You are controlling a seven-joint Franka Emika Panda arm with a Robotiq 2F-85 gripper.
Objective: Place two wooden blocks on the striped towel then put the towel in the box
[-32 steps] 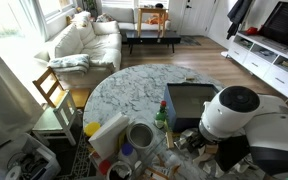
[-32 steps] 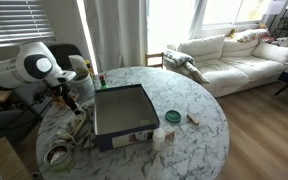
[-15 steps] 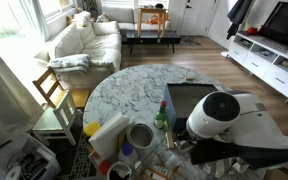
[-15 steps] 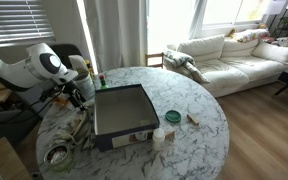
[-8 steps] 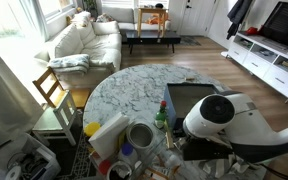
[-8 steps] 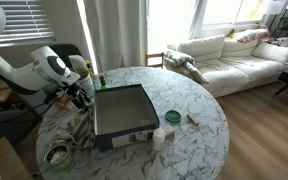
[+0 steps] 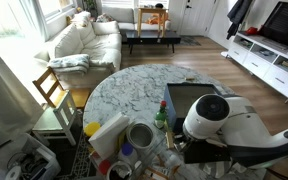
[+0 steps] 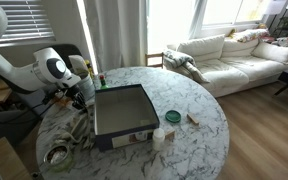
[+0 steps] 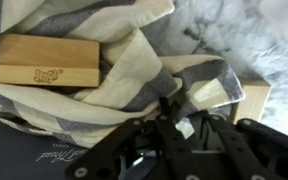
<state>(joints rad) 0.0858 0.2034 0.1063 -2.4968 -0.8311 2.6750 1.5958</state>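
- The arm point(image 8: 52, 68) has leaned nearer the box point(image 8: 119, 108) over the last two seconds, its white joint shifting sideways in both exterior views. I judge that I am into the second half of the task, working the towel toward the box.
- In the wrist view the striped towel point(image 9: 134, 50) lies rumpled on the marble table point(image 9: 239, 30), still outside the box.
- One wooden block point(image 9: 46, 61) rests in the towel's folds. A tan edge point(image 9: 254, 100) beside the cloth may be the second; I cannot tell.
- The gripper point(image 9: 179, 122) sits over a fold of the towel. Its tips merge with its dark body, so I cannot tell whether they pinch the cloth.
- The towel is soft and limp, cream with grey bands. The block is a smooth, pale, square-cornered slab with a printed mark. The box is dark, shallow and rectangular.
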